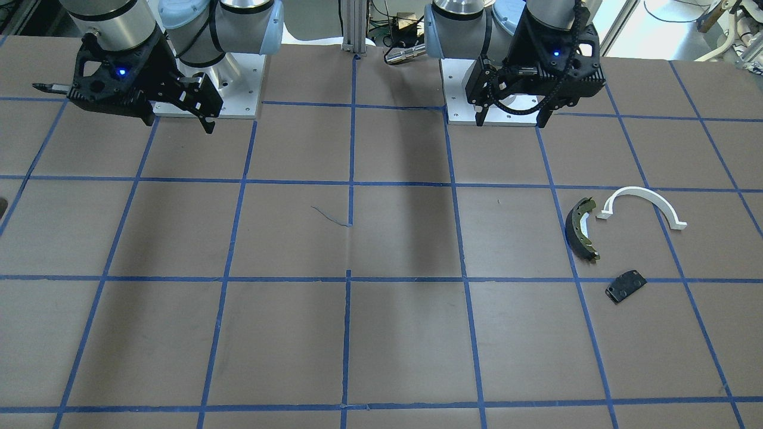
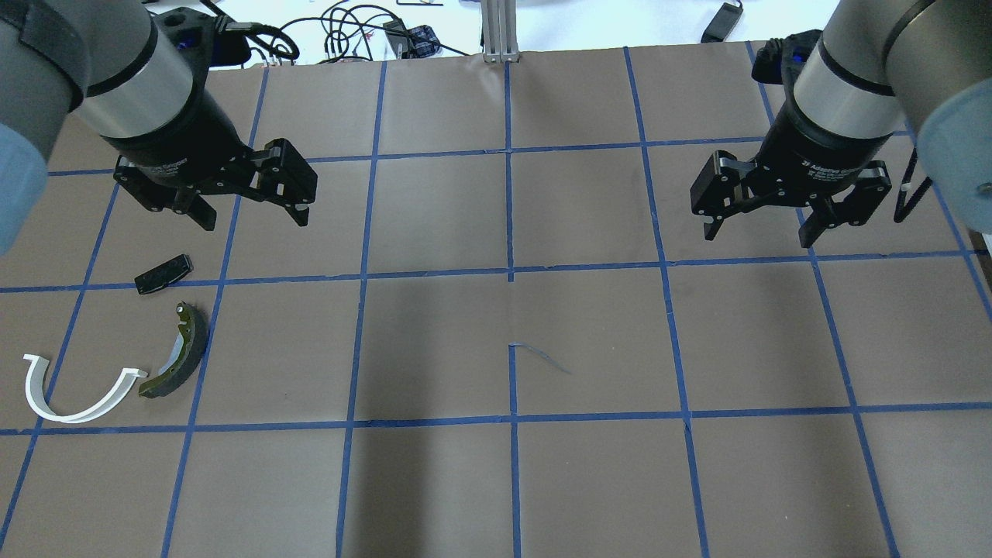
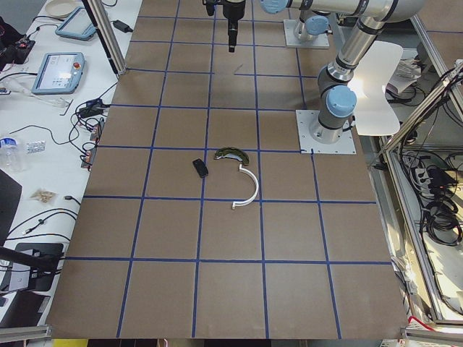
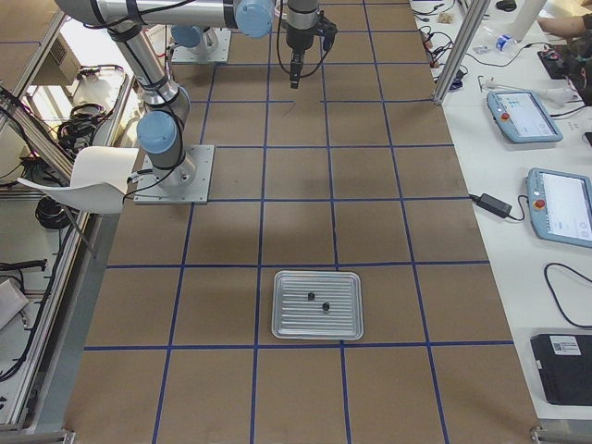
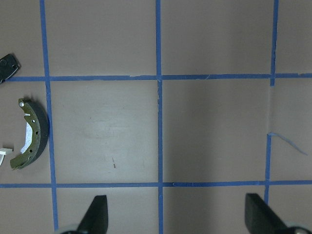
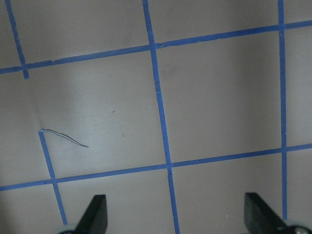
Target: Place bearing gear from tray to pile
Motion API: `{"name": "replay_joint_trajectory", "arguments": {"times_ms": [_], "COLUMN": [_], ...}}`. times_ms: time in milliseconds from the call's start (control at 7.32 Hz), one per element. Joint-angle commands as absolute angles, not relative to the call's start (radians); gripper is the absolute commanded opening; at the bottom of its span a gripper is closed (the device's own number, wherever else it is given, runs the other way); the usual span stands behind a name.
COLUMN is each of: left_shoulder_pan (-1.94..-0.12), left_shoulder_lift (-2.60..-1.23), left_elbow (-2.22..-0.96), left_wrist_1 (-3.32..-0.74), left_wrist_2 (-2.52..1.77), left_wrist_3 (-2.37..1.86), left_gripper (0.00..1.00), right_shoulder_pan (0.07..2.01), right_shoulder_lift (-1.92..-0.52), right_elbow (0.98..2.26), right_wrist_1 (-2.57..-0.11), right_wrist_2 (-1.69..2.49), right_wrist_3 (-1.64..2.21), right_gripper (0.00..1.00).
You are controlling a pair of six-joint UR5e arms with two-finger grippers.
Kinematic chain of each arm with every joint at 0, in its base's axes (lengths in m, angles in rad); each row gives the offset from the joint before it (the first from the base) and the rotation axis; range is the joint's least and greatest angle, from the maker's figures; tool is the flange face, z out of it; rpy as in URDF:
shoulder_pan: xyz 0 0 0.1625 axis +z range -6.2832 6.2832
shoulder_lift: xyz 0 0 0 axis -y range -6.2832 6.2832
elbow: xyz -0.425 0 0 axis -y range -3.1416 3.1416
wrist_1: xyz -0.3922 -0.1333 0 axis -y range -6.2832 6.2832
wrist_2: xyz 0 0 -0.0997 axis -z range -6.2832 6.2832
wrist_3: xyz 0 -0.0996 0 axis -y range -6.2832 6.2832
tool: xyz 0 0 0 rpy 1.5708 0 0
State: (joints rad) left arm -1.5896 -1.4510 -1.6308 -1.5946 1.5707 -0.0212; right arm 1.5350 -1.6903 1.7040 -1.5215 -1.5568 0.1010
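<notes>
— Where's the bearing gear (image 4: 325,306)?
— On the metal tray (image 4: 285,326), lower middle of the right-side view, 1 of 2 tiny dark specks.
— And the arms?
— Left end effector (image 2: 252,218) and right end effector (image 2: 759,234) both gape wide, empty, above the desk (image 2: 589,341). Brake shoe (image 2: 177,353), white half-ring (image 2: 74,397) and black plate (image 2: 163,274) lie lower left overhead.

I work in a robotics lab. My table (image 2: 589,349) is covered in brown paper and marked off with a blue tape grid (image 2: 509,232). My arms are bolted to metal base plates (image 3: 307,143). At three o'clock in the right-side view, teach pendants (image 4: 561,205) lie on a white bench (image 4: 490,305). At twelve o'clock overhead sit tangled cables (image 2: 341,23) and an aluminium frame post (image 2: 500,31).
</notes>
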Motion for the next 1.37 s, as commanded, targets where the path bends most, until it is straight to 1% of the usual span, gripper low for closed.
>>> {"name": "replay_joint_trajectory", "arguments": {"times_ms": [0, 273, 546, 956, 1229], "left_shoulder_pan": [-1.591, -1.589, -1.591, -1.589, -1.589], "left_shoulder_lift": [-1.447, -1.45, -1.45, -1.451, -1.451], "left_elbow": [-1.631, -1.631, -1.631, -1.631, -1.631], "left_wrist_1": [-1.595, -1.594, -1.594, -1.594, -1.594], "left_wrist_2": [1.569, 1.569, 1.571, 1.571, 1.571], "left_wrist_3": [-0.02, -0.021, -0.02, -0.02, -0.02], "left_gripper": [1.0, 1.0, 1.0, 1.0, 1.0], "right_shoulder_pan": [1.536, 1.481, 1.377, 1.189, 1.09], "right_shoulder_lift": [-1.69, -1.683, -1.669, -1.622, -1.568], "right_elbow": [1.704, 1.706, 1.718, 1.717, 1.717], "right_wrist_1": [-1.522, -1.522, -1.535, -1.555, -1.675], "right_wrist_2": [-1.557, -1.647, -1.658, -1.654, -1.677], "right_wrist_3": [0.1, 0.063, -0.025, -0.349, -0.57], "right_gripper": [1.0, 1.0, 1.0, 1.0, 1.0]}}
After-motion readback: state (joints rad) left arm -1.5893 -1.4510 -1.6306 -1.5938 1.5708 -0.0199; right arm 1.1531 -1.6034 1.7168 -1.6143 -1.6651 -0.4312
